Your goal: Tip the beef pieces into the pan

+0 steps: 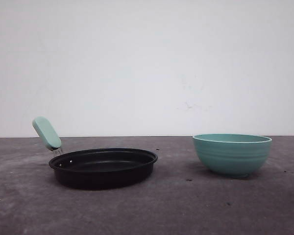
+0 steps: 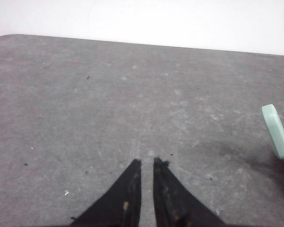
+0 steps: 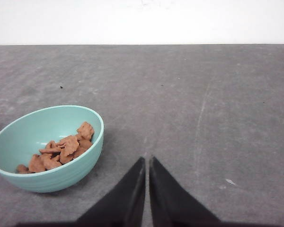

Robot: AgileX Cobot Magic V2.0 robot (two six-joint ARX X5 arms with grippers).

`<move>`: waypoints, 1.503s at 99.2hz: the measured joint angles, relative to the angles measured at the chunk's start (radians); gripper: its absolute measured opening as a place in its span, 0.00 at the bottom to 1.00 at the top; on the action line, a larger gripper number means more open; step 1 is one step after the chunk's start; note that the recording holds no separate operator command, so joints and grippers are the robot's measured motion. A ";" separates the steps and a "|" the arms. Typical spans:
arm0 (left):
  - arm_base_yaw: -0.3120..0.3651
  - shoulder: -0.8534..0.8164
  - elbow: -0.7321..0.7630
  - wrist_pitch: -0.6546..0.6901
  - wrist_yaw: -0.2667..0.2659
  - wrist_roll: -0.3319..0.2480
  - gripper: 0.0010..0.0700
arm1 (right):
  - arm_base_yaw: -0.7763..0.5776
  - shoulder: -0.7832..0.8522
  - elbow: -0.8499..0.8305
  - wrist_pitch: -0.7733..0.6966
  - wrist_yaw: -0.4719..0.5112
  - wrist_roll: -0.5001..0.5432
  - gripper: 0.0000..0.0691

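Resting on grey scuffed table [image 1: 152, 210], pan [image 1: 103, 166], white wall [image 1: 147, 63], left hand [image 2: 146, 162] and right hand [image 3: 147, 160] far apart.

We see a black frying pan [image 1: 103, 166] with a mint-green handle [image 1: 46, 132] on a mottled dark grey table [image 1: 186, 210] flecked with small dark specks, before a plain white wall [image 1: 147, 63]. The ribbed bowl [image 1: 232, 154] is teal inside and out, and the beef pieces [image 3: 61, 151] in it are reddish-brown. Both grippers, left [image 2: 147, 163] and right [image 3: 147, 161], have black fingers, the left ones spotted with pale marks.

Grey table [image 1: 186, 210], white wall [image 1: 147, 58]
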 joint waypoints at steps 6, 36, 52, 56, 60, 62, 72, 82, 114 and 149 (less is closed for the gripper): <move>0.000 0.000 0.000 0.000 0.000 0.000 0.02 | 0.000 0.000 0.000 0.000 0.000 0.000 0.02; 0.000 0.000 0.000 0.000 0.000 0.000 0.02 | 0.000 0.000 0.000 0.000 0.000 0.000 0.02; 0.000 0.000 0.000 0.000 0.000 0.000 0.02 | 0.000 0.000 0.000 0.000 0.000 0.000 0.02; 0.000 0.000 0.000 0.000 0.000 0.000 0.02 | 0.000 0.000 0.000 0.000 0.000 0.000 0.02; 0.000 0.000 0.000 0.000 0.000 0.000 0.02 | 0.000 0.000 0.000 0.000 0.000 0.000 0.02; 0.000 0.000 0.000 0.000 0.000 0.000 0.02 | 0.000 0.000 0.000 0.000 0.000 0.000 0.02; 0.000 0.000 0.000 0.000 0.000 0.000 0.02 | 0.000 0.000 0.000 0.000 0.000 0.000 0.02; 0.000 0.000 0.000 0.000 0.000 0.000 0.02 | 0.000 0.000 0.000 0.000 0.000 0.000 0.02; 0.000 0.000 0.000 0.000 0.000 0.000 0.02 | 0.000 0.000 0.000 0.000 0.000 0.000 0.02; 0.000 0.000 0.000 0.000 0.000 0.000 0.02 | 0.000 0.000 0.000 0.022 -0.003 0.000 0.02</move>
